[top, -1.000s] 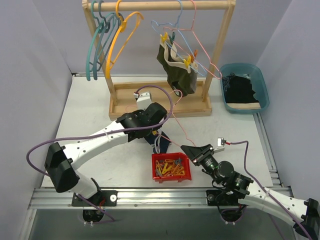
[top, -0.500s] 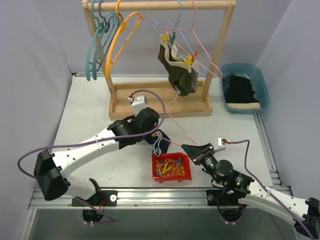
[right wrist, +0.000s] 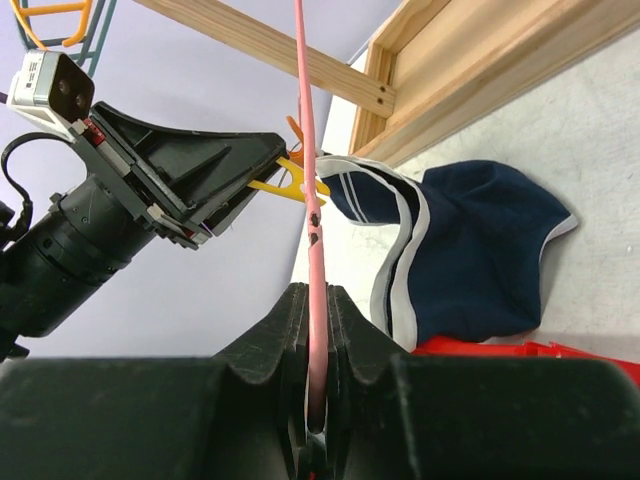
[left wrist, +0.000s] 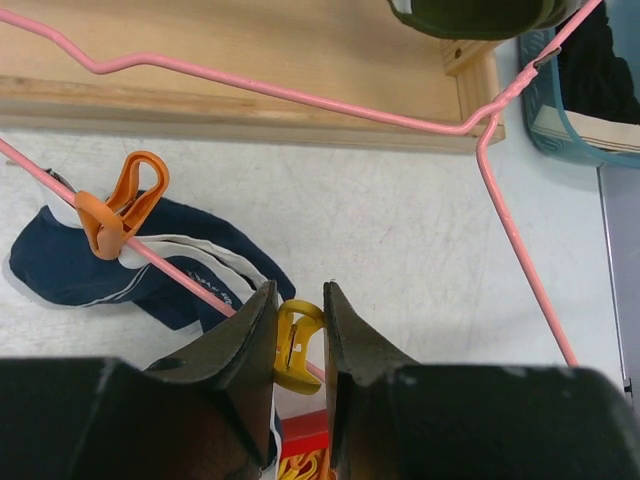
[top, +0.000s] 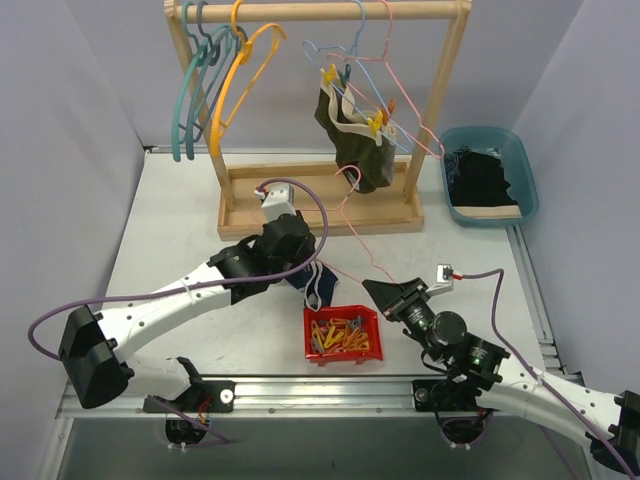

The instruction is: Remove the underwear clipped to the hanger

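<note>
The navy underwear (left wrist: 60, 265) hangs above the table, clipped to a pink wire hanger (left wrist: 300, 95) by an orange clip (left wrist: 120, 205) and a yellow clip (left wrist: 295, 345). My left gripper (left wrist: 298, 300) is shut on the yellow clip, one finger on each side of it. My right gripper (right wrist: 315, 300) is shut on the pink hanger (right wrist: 305, 120), with the navy underwear (right wrist: 480, 250) just to its left. From above, the hanger (top: 345, 225) runs slantwise between both grippers. Dark olive underwear (top: 355, 140) hangs clipped on the rack.
A red bin (top: 345, 312) of loose clips sits just in front of the navy cloth. The wooden rack (top: 320, 200) stands behind, with several empty hangers (top: 210, 80) at its left. A teal bin (top: 480, 131) holding dark cloth is at the far right.
My left arm has risen a little, still on the clip. The right gripper has edged up with the hanger. The hanger's hook has moved slightly.
</note>
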Motion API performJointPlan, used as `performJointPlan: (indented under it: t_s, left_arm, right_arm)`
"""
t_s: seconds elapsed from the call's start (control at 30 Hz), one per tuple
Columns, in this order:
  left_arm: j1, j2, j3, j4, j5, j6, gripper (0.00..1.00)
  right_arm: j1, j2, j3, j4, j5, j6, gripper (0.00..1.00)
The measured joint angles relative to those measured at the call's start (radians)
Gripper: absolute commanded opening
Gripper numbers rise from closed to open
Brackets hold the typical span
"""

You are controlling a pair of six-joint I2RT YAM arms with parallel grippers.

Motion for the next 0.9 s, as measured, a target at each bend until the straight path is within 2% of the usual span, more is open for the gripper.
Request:
performJointPlan:
  t_s: [0.23, 0.4, 0.67, 0.9]
  left_arm:
    - [0.008, -0.035, -0.107, 0.155, 0.012, 0.045, 0.03]
    - [0.042, -0.057, -0.194, 0.33, 0.084, 0.093, 0.03]
    - [0.126, -0.132, -0.265, 0.492, 0.276, 0.103, 0.03]
    - [0.2, -0.137, -0.271, 0.566, 0.521, 0.079, 0.03]
  right_arm:
    - [-0.001, 0.072, 0.054, -0.018, -0.01, -0.076, 0.0]
    - [-0.002, 0.112, 0.076, -0.022, -0.024, -0.105, 0.0]
    - [-0.002, 0.106, 0.079, -0.026, -0.054, -0.107, 0.0]
    - [0.0, 0.087, 0.103, -0.065, -0.058, -0.114, 0.0]
